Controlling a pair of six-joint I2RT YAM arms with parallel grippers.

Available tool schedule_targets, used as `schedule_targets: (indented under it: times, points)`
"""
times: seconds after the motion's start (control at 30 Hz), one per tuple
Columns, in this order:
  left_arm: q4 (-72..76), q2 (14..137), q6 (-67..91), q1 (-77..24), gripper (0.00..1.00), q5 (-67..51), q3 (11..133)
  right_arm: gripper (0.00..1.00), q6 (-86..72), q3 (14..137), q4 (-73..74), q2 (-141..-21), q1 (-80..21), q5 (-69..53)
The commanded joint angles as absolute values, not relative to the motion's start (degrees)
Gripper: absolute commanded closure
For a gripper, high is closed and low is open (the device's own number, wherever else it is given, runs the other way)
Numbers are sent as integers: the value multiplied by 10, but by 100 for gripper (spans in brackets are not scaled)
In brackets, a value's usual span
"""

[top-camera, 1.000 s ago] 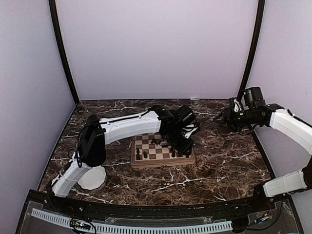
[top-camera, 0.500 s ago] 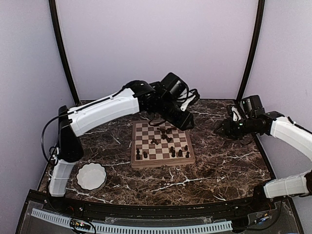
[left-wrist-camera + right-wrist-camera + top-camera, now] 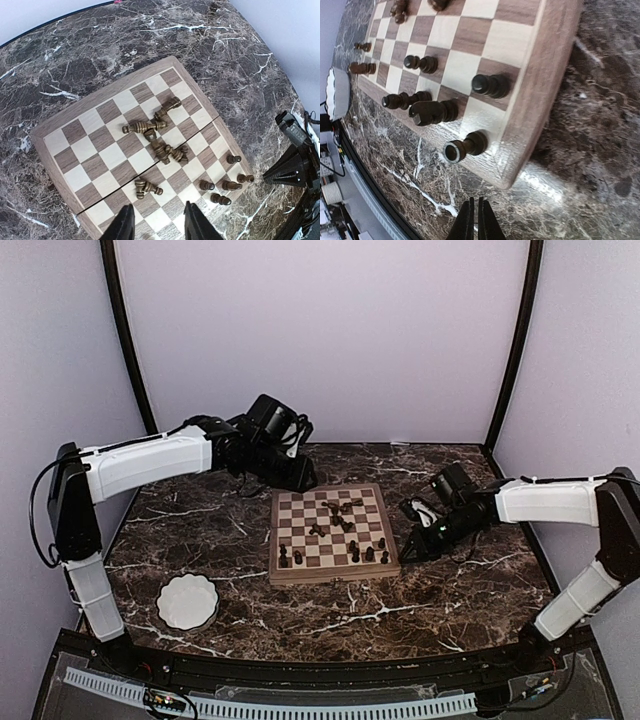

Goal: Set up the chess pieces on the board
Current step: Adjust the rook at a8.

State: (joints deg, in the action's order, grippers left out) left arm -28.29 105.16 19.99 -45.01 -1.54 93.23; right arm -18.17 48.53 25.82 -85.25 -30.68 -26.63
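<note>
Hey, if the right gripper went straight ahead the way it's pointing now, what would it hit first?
Probably the board, at the light wood rim of its corner, just ahead of the shut right gripper. A dark chess piece stands right behind. If the tips angle down, the marble table comes first.

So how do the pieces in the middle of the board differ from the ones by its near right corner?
The middle pieces lie toppled, several touching in a heap; the corner pieces stand upright, each apart. The middle pieces sprawl across squares; the corner pieces each keep to one square by the edge of the board. Both groups are dark and on the board.
</note>
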Motion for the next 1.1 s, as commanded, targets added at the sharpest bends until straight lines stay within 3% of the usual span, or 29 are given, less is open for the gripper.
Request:
schedule_targets:
  times: [0.0,0.43,0.73,0.9,1.07]
  points:
    - [-226,990,210,-452,64,-8,914,95,-160,523,234,-893,-335,-287]
    - [-243,993,197,-445,64,-7,917,96,-143,585,253,-964,-348,-273]
    - [-243,994,198,-445,64,-20,916,96,-129,596,287,-948,-348,-276]
    - [-282,1017,187,-445,63,-19,927,93,-104,618,348,-900,-348,-272]
    - [-338,1061,181,-444,62,-23,950,84,-102,671,381,-886,-348,-237]
